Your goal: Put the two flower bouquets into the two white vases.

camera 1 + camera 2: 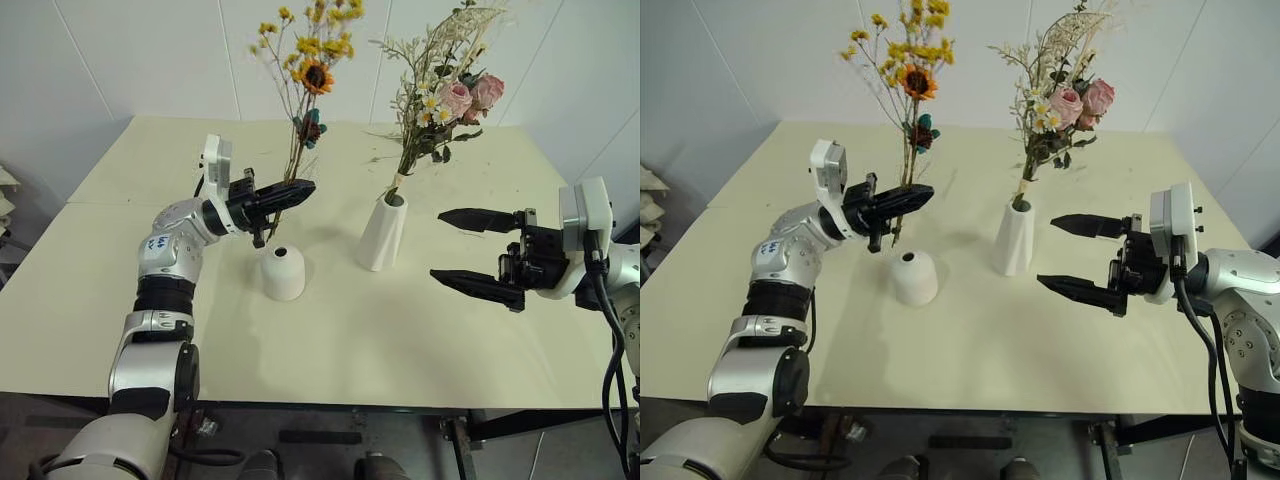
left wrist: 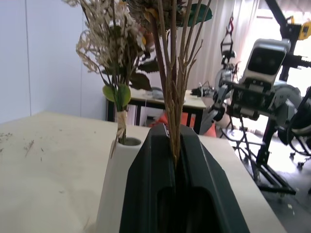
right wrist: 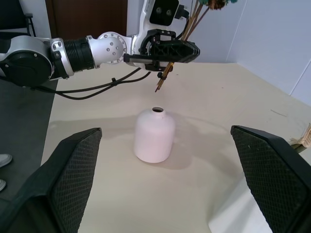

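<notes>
Left gripper (image 1: 285,193) jaws clamped on yellow bouquet (image 1: 305,75), stems near-upright, tips above, just behind short vase (image 1: 283,271) hole. Right gripper (image 1: 480,255) jaws wide, empty.

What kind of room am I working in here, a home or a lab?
Most likely a robotics lab or test room, not a home: a plain cream table against bare white walls, and in the left wrist view my own right arm with a metal stand and cluttered workbenches behind it.
</notes>
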`<state>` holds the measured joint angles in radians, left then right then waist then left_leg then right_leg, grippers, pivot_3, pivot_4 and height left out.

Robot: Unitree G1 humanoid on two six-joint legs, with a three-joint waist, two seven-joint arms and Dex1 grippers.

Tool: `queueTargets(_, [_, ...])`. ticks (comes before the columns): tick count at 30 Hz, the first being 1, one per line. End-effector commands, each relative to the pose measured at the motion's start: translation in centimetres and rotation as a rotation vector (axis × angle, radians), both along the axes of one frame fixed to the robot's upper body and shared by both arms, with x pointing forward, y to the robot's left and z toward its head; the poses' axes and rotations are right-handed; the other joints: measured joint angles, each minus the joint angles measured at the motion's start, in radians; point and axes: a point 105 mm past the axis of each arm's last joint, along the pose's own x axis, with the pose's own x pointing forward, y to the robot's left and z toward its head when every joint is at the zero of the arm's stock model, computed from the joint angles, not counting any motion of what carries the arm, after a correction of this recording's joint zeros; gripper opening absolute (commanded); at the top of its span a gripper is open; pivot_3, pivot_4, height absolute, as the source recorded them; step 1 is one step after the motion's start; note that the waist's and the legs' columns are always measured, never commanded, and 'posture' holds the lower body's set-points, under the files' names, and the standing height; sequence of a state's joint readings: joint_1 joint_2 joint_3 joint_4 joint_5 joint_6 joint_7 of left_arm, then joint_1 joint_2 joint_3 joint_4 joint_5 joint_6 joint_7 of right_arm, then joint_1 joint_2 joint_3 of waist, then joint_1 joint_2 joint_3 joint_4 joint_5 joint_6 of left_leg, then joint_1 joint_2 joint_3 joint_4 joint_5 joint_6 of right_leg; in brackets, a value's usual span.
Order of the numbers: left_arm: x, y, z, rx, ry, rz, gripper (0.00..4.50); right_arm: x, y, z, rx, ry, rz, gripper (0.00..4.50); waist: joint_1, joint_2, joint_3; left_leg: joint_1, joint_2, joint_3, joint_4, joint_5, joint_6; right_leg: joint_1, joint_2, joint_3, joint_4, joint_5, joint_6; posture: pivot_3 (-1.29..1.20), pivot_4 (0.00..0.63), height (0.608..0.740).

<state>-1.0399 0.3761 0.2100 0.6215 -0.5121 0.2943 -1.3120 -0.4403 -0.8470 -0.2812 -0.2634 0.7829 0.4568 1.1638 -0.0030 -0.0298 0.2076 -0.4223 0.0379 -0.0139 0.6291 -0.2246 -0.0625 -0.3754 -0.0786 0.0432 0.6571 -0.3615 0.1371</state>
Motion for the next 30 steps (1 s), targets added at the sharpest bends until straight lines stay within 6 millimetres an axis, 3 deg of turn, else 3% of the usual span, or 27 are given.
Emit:
queueTargets(1, [-0.8,0.8,0.9,-0.043,-0.023,-0.024,0.02,-0.5,0.3,0.5,0.004,-0.042,0.010,4.50,0.000,0.000,0.000,0.000,0.000,0.000,0.000,0.000,0.000,0.000,0.000,0.000,0.000,0.000,0.000,0.00,0.150,0.740])
queueTargets(9, [-0.5,1.1,0.7,-0.175,0.010,-0.035,0.02,-0.5,0.4,0.4,0.016,-0.042,0.005,4.50,0.001,0.000,0.000,0.000,0.000,0.000,0.000,0.000,0.000,0.000,0.000,0.000,0.000,0.000,0.000,0.00,0.150,0.740])
queueTargets(30, [0.9,-0.4,-1.7,-0.205,0.073,-0.028,0.02,-0.6,0.4,0.4,0.028,-0.043,-0.011,4.50,0.000,0.000,0.000,0.000,0.000,0.000,0.000,0.000,0.000,0.000,0.000,0.000,0.000,0.000,0.000,0.00,0.150,0.740])
